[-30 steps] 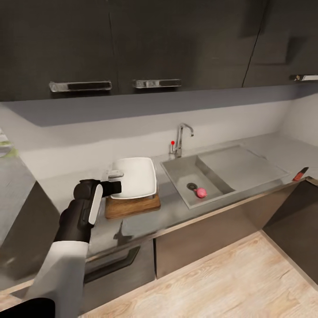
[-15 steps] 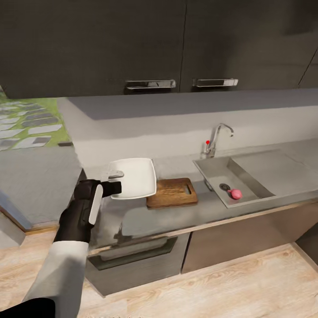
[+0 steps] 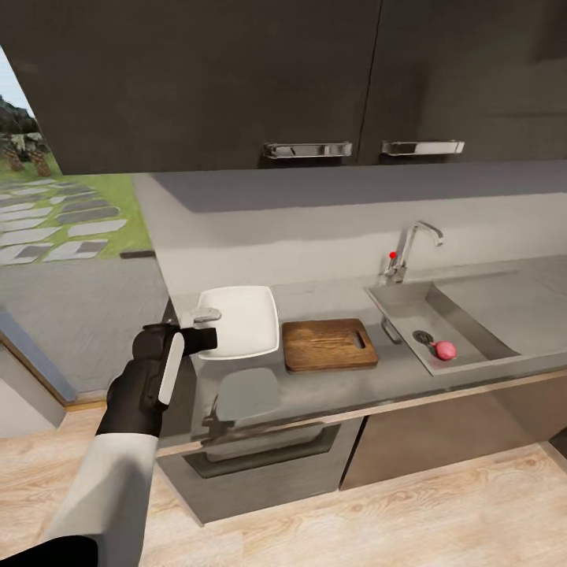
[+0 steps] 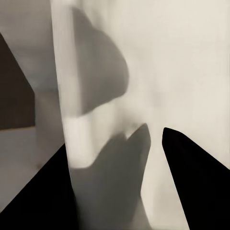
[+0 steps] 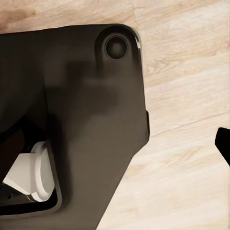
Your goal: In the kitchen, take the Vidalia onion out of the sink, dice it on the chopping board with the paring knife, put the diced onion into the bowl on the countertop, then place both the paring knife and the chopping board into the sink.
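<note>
My left gripper [image 3: 205,327] is shut on the left rim of the white bowl [image 3: 240,319], holding it in the air above the left end of the grey countertop [image 3: 346,386]; its shadow lies on the worktop below. In the left wrist view the bowl [image 4: 182,62] spans the space ahead of the gripper [image 4: 115,143]. The chopping board [image 3: 329,344] lies bare on the counter just right of the bowl. The pinkish Vidalia onion [image 3: 445,350] rests in the sink [image 3: 409,307] by the drain. The paring knife is out of view. A right finger [image 5: 223,141] shows over wood floor.
The steel tap [image 3: 409,248] with a red dot stands behind the sink. Dark wall cabinets [image 3: 315,79] hang over the counter. The counter ends at the left, near the bowl, beside an opening to the outdoors. An oven front [image 3: 260,457] sits under the worktop. My dark base [image 5: 76,120] stands on pale floor.
The view has swung left, shifting the counter rightwards in the picture. The bowl in my left gripper, a second ago over the chopping board, now hangs left of it; the board lies uncovered.
</note>
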`<state>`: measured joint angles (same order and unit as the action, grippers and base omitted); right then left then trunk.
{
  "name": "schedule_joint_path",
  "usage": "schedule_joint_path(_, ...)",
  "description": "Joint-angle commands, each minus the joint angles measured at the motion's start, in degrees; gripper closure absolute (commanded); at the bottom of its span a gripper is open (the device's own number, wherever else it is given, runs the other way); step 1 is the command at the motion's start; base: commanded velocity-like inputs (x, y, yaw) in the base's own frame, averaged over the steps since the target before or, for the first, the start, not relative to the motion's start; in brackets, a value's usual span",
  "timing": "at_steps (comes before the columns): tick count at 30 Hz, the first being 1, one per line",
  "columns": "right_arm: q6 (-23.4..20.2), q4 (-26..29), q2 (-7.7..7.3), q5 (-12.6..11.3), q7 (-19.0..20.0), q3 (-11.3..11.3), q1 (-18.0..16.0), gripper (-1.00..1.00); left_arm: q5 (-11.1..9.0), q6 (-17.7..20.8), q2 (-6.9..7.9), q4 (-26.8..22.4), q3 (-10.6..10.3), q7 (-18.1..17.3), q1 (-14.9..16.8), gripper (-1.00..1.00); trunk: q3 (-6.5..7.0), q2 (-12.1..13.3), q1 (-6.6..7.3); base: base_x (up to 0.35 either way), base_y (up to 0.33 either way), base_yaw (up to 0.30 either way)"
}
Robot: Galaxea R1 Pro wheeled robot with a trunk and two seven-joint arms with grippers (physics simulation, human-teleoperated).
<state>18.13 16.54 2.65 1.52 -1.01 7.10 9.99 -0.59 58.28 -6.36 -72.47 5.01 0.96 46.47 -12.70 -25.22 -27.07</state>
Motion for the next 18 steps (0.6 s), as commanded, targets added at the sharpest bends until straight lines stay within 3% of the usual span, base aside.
schedule_joint_path(1,0.1,0.1,0.03,0.2,0.0,0.2,0.0,-1.00,-0.2,0.3,-0.05,0.0,0.1,0.2,0.0,1.00,-0.09,-0.1,-0.03,0.000,0.001,0.016)
schedule_joint_path(16,0.1,0.2,-0.01,0.2,0.0,0.2,0.0,-1.00,-1.3,0.3,0.38,0.8,0.8,0.2,-0.2,1.00,-0.09,-0.1,-0.03,0.000,0.000,0.002)
schedule_joint_path(18,0.2,0.2,-0.01,0.2,0.0,0.2,0.0,-1.00,-1.3,0.3,0.68,1.3,2.4,0.2,-0.2,1.00,-0.09,-0.1,-0.03,0.000,0.000,0.000)
